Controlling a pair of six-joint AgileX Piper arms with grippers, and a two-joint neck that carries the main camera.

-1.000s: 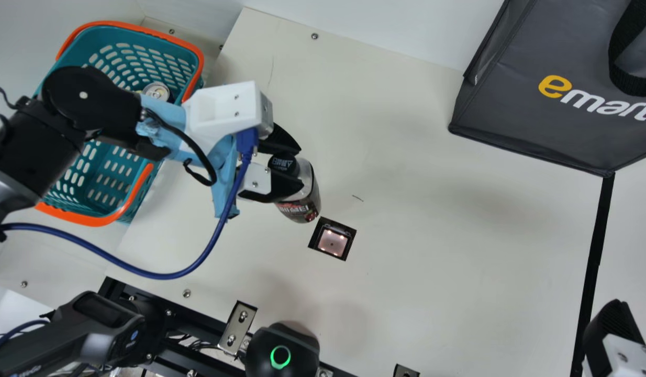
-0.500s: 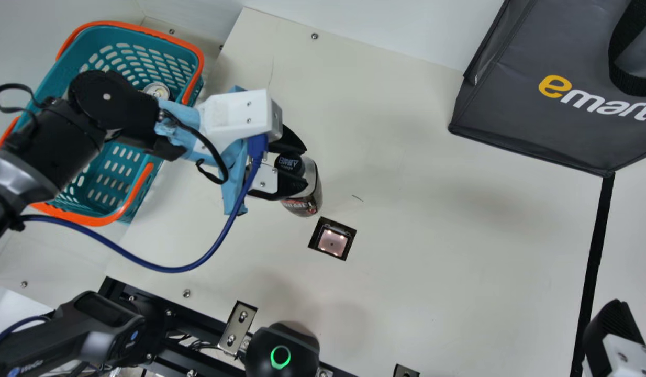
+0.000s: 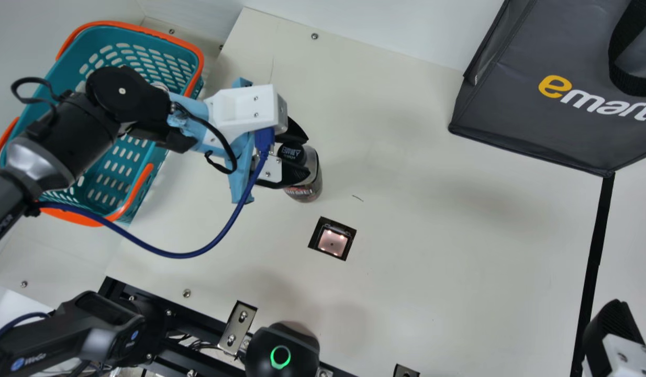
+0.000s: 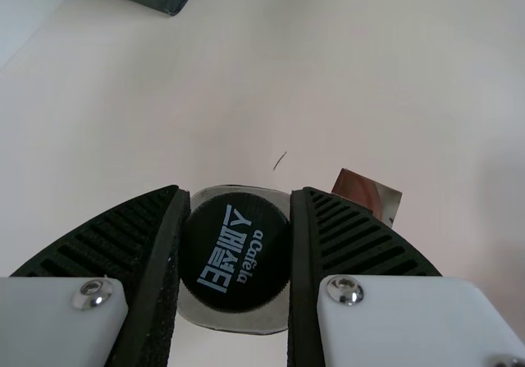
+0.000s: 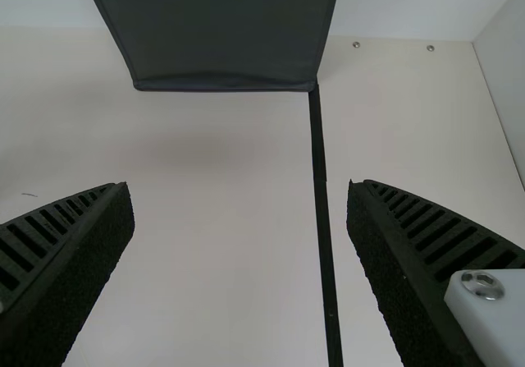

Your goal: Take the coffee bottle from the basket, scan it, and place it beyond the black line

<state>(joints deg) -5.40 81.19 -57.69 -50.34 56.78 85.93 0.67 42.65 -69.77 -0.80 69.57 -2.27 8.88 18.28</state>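
One coffee bottle (image 3: 311, 188) held high, its body left free for the scanner (image 3: 332, 241)

Your left gripper (image 3: 305, 157) has its fingers clamped on either side of the bottle's top, around cap and neck height; you can't tell exactly where they touch. That hold probably serves the scan, as it leaves most of the printed wrap uncovered.

The bottle is over the table (image 3: 433, 272), between the basket (image 3: 121, 25) and the scanner, nearer the scanner. The cap (image 3: 291, 152) faces back at you in the left wrist view, so the long axis runs away from the wrist, base leading. It is roughly in line with the gripper; you can't judge how upright or tilted that leaves it.

Your right gripper (image 5: 239, 185), fingers wide apart and holding nothing, is by the black line (image 3: 598, 235), perhaps parked out of the way.
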